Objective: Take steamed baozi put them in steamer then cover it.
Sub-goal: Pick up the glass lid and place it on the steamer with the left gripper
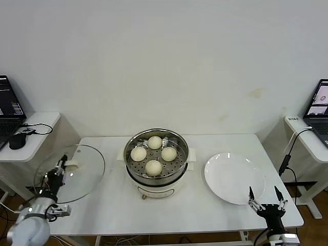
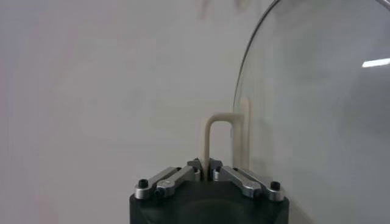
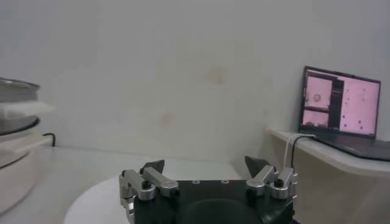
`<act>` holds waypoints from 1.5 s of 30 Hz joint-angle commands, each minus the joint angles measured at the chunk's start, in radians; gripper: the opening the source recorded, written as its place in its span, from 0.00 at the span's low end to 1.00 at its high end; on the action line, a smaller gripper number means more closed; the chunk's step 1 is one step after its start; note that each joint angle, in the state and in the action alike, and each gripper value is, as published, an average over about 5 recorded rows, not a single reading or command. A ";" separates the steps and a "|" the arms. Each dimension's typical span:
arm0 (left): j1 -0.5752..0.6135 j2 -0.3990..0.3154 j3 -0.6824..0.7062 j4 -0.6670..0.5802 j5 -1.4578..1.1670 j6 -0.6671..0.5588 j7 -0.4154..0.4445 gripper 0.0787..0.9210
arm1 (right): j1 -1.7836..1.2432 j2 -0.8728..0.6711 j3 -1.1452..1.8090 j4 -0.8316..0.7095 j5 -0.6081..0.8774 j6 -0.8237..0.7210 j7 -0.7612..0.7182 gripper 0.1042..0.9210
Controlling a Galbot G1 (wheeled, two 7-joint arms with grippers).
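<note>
Several cream-white baozi (image 1: pixel 154 167) lie on the perforated tray inside the steamer (image 1: pixel 154 181) at the table's middle. The cover (image 1: pixel 82 179), a clear glass lid, is at the table's left end. My left gripper (image 1: pixel 60 167) is shut on its cream handle (image 1: pixel 73 165). In the left wrist view the handle (image 2: pixel 218 131) runs down between the closed jaws of the left gripper (image 2: pixel 204 164), with the cover's glass (image 2: pixel 317 109) beside it. My right gripper (image 1: pixel 265 197) stands open at the table's front right corner; nothing lies between the jaws of the right gripper (image 3: pixel 206 165).
A flat white plate (image 1: pixel 234 178) lies right of the steamer, just ahead of the right gripper. Side desks with laptops (image 1: pixel 10 110) (image 1: pixel 319 110) flank the table. A black mouse (image 1: pixel 17 141) and cables lie on the left desk. The steamer's edge (image 3: pixel 15 122) shows in the right wrist view.
</note>
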 commanded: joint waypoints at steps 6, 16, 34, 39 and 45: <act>-0.078 0.100 0.213 -0.286 -0.107 0.216 0.193 0.07 | -0.004 0.031 -0.060 -0.014 -0.148 0.036 -0.012 0.88; -0.274 -0.018 0.520 -0.240 0.031 0.316 0.267 0.07 | 0.025 0.087 -0.090 -0.051 -0.305 0.056 0.033 0.88; -0.501 -0.288 0.680 -0.054 0.201 0.413 0.369 0.07 | 0.041 0.126 -0.121 -0.108 -0.384 0.080 0.056 0.88; -0.521 -0.329 0.696 -0.004 0.236 0.410 0.366 0.07 | 0.040 0.132 -0.125 -0.116 -0.391 0.085 0.056 0.88; -0.519 -0.357 0.702 0.044 0.272 0.402 0.360 0.07 | 0.036 0.131 -0.122 -0.118 -0.389 0.088 0.056 0.88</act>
